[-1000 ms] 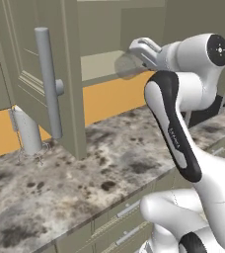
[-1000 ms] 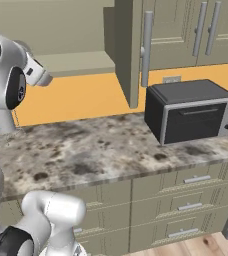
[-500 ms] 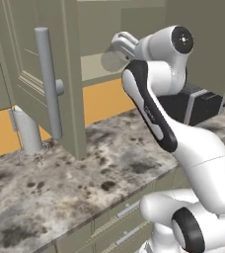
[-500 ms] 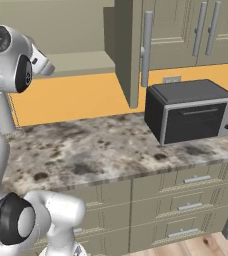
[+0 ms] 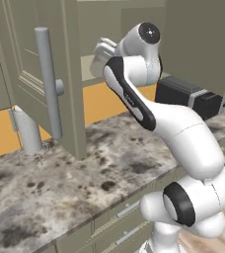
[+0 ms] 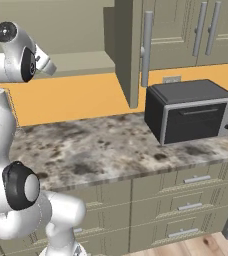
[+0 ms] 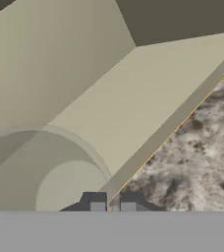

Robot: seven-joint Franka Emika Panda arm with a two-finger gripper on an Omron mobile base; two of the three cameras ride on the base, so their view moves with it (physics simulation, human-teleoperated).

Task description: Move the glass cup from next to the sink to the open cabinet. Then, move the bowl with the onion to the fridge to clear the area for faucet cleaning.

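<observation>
The gripper (image 7: 112, 205) has swung further left into the open cabinet (image 7: 148, 93), its fingers nearly together, pinching the rim of the cup (image 7: 40, 172). The cup hangs just beyond the fingertips over the shelf; setting down likely comes next.

The glass cup (image 7: 45, 177) is cut off by the bottom and left edges of the hand view, so its rim and base can be made out only in part. In the left base view the arm's wrist hides most of the gripper (image 5: 102, 51); whether its fingers are closed cannot be told. The toaster oven (image 5: 188, 96) is partly hidden behind the arm.
</observation>
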